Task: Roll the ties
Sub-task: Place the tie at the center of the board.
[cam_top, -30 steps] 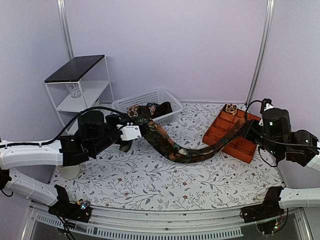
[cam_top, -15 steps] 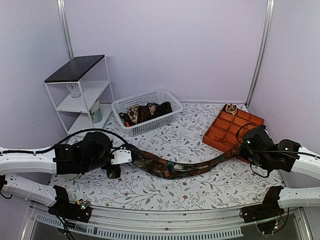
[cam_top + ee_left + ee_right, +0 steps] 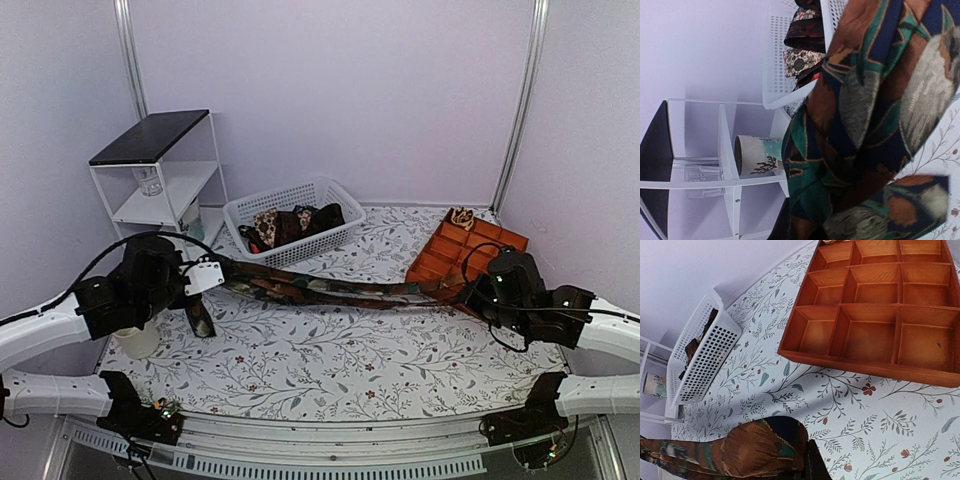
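One long tie (image 3: 330, 290) in brown, green and rust print is stretched almost straight across the table between my two grippers. My left gripper (image 3: 212, 283) is shut on its left end, and a short tail (image 3: 200, 318) hangs below. My right gripper (image 3: 478, 291) is shut on the other end, in front of the orange tray. In the left wrist view the tie (image 3: 865, 115) covers much of the right half and hides the jaws. The right wrist view shows the tie's end (image 3: 755, 450) bunched at the jaws. More ties (image 3: 290, 222) lie in the white basket (image 3: 330, 190).
The orange compartment tray (image 3: 430, 262) sits at the right rear with a small spotted roll (image 3: 462, 216) in its far corner. A white shelf unit (image 3: 150, 175) with a glass and a printed cup (image 3: 757, 155) stands at the left. A white cup (image 3: 138, 342) is under the left arm.
The left arm has drawn away to the left and the right arm has come down in front of the tray. The tie has gone from a sagging curve to a nearly straight line.
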Available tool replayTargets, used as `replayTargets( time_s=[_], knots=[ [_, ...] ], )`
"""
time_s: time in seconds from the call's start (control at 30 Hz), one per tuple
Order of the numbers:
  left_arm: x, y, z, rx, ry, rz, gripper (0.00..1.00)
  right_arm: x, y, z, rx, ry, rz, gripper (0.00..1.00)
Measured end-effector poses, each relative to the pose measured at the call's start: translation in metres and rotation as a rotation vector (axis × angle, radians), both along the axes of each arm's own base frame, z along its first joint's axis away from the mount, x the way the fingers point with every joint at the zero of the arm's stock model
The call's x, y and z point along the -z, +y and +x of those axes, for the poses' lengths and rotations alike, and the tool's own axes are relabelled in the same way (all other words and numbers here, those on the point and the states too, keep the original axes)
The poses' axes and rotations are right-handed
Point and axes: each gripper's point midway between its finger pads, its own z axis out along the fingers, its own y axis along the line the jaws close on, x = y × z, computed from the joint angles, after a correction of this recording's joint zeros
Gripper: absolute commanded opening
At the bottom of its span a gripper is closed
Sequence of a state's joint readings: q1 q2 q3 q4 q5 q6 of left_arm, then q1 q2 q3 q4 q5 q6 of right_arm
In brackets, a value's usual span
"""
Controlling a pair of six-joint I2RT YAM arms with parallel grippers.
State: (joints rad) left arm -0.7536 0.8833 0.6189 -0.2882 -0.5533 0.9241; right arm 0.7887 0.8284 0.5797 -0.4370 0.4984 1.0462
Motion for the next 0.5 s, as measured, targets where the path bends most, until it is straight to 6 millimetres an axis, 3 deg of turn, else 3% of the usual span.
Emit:
replayTargets(
  time_s=[0.1, 0.23, 0.37, 0.5],
  knots=[
    [0.001, -0.01, -0.003, 0.032, 0.017, -0.02, 0.0, 0.002, 0.009, 0.002, -0.033, 0.004, 0.009, 0.0],
    [0.024, -0.057, -0.021, 0.148, 0.11, -0.094, 0.0, 0.007, 0.005, 0.001, -0.015, 0.02, -0.012, 0.0],
    [0.059, -0.101, -0.041, 0.224, 0.248, -0.168, 0.0, 0.016, -0.01, -0.004, 0.047, 0.052, -0.042, 0.0],
    [0.105, -0.126, -0.061, 0.236, 0.389, -0.162, 0.02, 0.027, -0.03, -0.014, 0.122, 0.084, -0.062, 0.0]
  ],
)
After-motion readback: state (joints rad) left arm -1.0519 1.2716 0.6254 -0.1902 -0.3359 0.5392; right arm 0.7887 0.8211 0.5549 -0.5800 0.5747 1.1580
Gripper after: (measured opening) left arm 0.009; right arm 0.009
